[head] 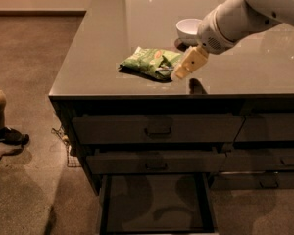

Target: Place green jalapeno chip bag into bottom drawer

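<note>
Pickup is the step in hand, by my judgement: the green chip bag [147, 62] lies flat on the dark desk [98, 58], near the front edge and left of the white bowl [188, 28], and nothing has lifted it. The claw [177, 75] hangs at the end of the white arm [235, 18], slanting down and to the left, its tip at the bag's right edge in the picture; whether it touches the bag or not cannot be made out. Whether the claw is open or closed cannot be told either, since it shows as one pale block from this angle. Below the desk front, the bottom drawer [157, 204] stands pulled out with its dark floor bare, while the two drawers with handles above it, the top one [157, 129] and the middle one [154, 161], are shut. The next move calls for the claw to settle over the crumpled foil and close on a fold thick enough to hold, because a thin pinch on a slick bag may slip. After that the bag has to clear the desk edge and come down well forward of the shut drawer fronts, so that it drops inside the tray and not on its front rim.
</note>
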